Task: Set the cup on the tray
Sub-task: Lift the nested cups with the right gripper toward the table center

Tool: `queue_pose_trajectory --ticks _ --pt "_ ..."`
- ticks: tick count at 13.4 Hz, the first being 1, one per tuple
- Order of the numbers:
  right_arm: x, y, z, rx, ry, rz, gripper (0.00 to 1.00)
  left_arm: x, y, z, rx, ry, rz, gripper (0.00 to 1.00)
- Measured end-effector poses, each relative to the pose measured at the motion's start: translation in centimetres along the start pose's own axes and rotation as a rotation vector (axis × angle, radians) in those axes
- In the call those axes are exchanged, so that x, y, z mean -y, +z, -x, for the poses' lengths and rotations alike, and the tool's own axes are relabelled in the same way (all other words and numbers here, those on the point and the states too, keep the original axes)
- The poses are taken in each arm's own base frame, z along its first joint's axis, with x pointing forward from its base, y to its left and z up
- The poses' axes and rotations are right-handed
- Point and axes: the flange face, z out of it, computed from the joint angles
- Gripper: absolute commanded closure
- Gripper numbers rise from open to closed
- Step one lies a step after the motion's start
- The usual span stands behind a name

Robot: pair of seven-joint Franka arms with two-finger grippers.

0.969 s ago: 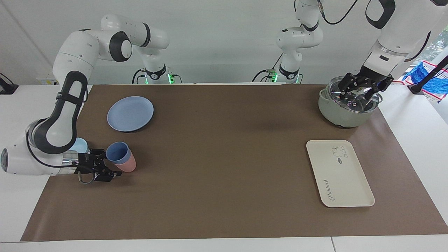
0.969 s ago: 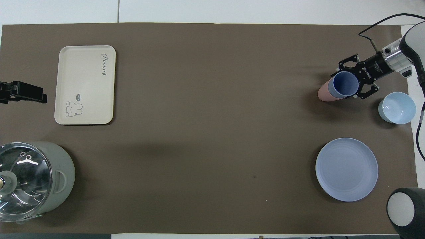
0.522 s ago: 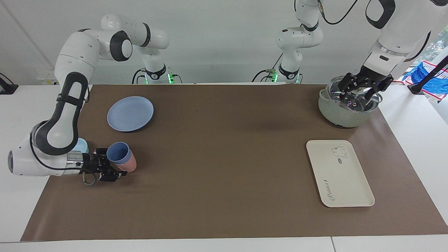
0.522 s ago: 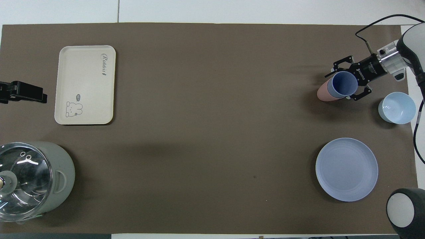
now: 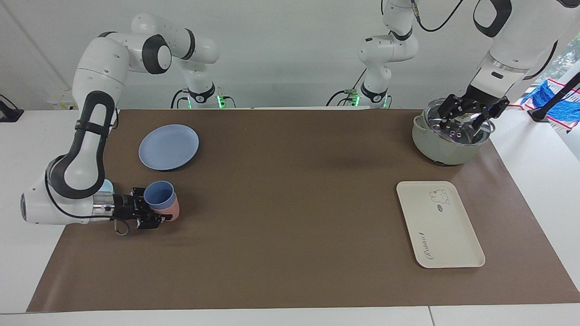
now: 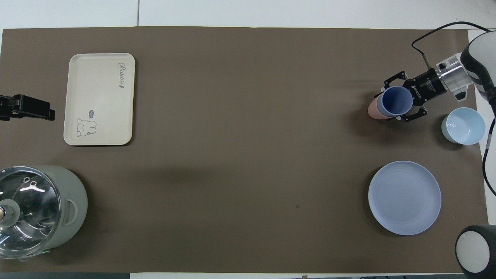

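The right gripper lies low on its side with its fingers closed around the blue cup — the cup sits in the pink cup, at about eight o'clock from the plate in the facing view. The step is the grab; next the fingers should hold the blue cup only, lift it out, and carry it to the tray at the left arm's end. The left gripper waits high up by the tray, fingers spread.

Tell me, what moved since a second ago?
The right gripper slid in around the blue cup and closed its fingers on it. The cup and the pink cup it sits in shifted slightly toward the middle of the table. The left gripper, the pot, the tray and the bowl stayed put.
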Motion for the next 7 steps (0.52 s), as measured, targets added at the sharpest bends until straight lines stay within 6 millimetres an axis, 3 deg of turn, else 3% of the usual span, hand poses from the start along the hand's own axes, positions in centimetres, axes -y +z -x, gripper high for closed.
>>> queue_pose_trajectory --ticks 4,7 --pt "-0.8 -1.4 0.7 0.023 0.017 -0.049 1.0 0.0 0.0 0.0 0.0 0.0 0.0 0.0" --pt "-1.4 -2.8 2.6 0.078 0.025 -0.129 1.0 0.0 0.0 0.0 0.0 0.0 0.0 0.0"
